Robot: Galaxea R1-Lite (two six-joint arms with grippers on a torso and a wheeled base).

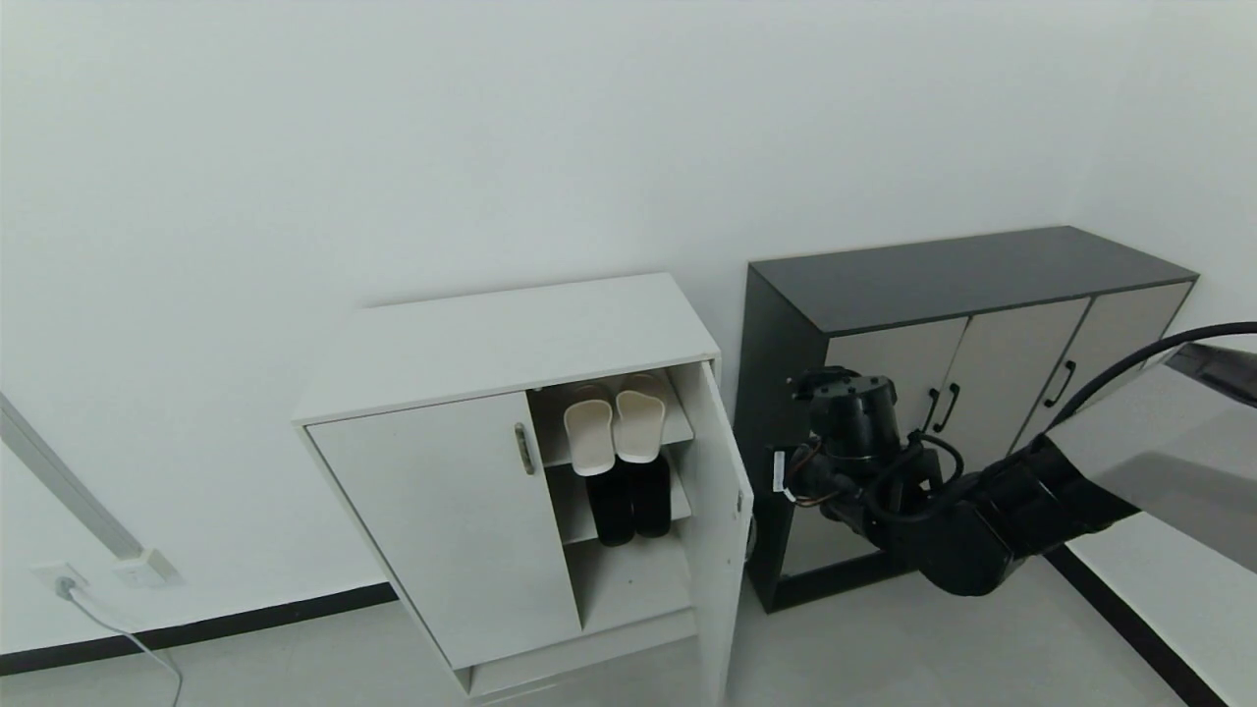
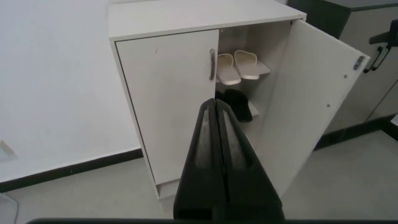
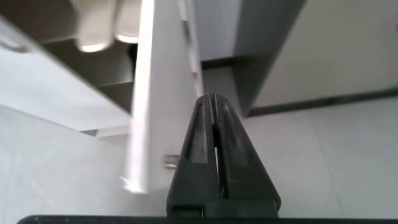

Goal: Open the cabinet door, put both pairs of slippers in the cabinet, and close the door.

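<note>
Slippers, both pairs, are inside the white cabinet. Start at your fingers: the L gripper has its two fingers pressed flat together w/ nothing between them. It hangs out in front of the cabinet, apart from it, lined up w/ the edge of the shut door by the handle. The R gripper is squeezed tight too, w/ nothing in it. Its tip is just beside the thin edge of the open door; you can't tell if it touches. Your R arm sits between that door and the dark cabinet. Going out from there, the open door stands wide on the white cabinet's right side, so you can see the shelves. The white pair lies side by side on the top shelf, ends poking past the shelf edge. The black pair lies on the next shelf down, right under the white ones. The dark cabinet stands next to the white one by the wall, doors shut. Low on the wall, far left, is a socket w/ a cord.
</note>
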